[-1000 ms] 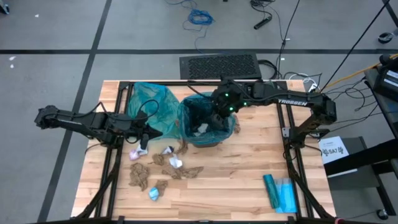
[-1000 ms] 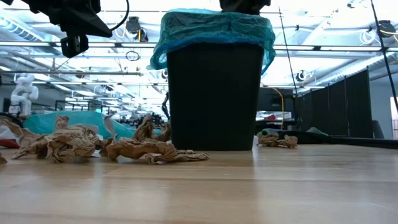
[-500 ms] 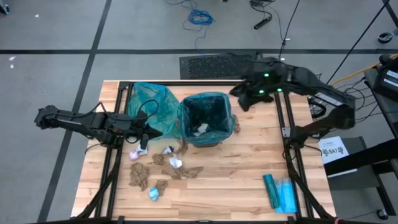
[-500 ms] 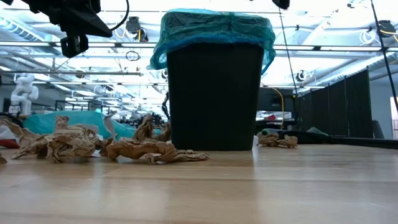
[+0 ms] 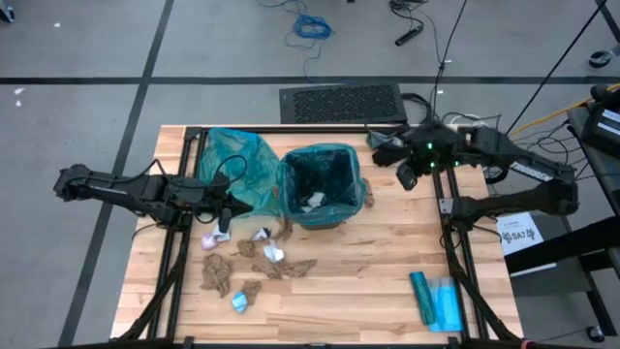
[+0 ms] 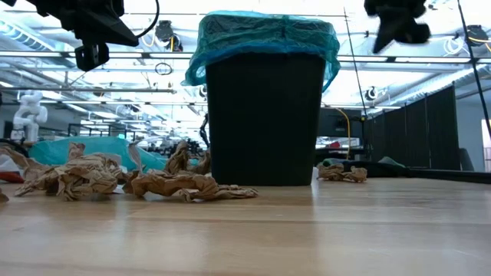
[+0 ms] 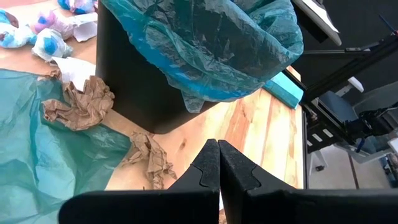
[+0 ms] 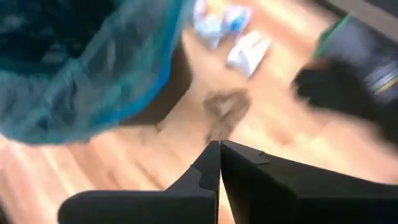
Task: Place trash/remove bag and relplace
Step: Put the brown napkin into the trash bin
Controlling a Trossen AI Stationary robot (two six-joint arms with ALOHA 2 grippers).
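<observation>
A: Where's the trash (image 5: 254,260)?
B: We see small crumpled wads on the table (image 5: 387,281), just in front and to the left of the bin (image 5: 323,184): mostly brown paper, a few white and pale-blue ones mixed in. One brown wad (image 5: 369,198) sits alone by the bin's right side. A white piece (image 5: 313,202) lies inside the bin.

A: Bin itself?
B: Black, upright, lined with a teal bag (image 6: 265,34) folded over the rim. A second teal bag (image 5: 231,170) lies flat on the table, touching the bin's left side.

A: Left hand (image 5: 235,206)?
B: We put it high over the table behind the wads, fingers (image 7: 219,168) clenched together, nothing in them.

A: Right hand (image 5: 407,174)?
B: Up in the air to the right of the bin, clear of it. Fingers (image 8: 219,163) pressed together, empty.

A: Low view?
B: Brown wads (image 6: 84,175) look loosely scrunched and ragged, bunched to the left of the bin's base; one more (image 6: 343,173) on the right.

A: Anything else?
B: A flat blue-teal packet (image 5: 436,301) near the table's front right corner, well apart from the wads.
</observation>
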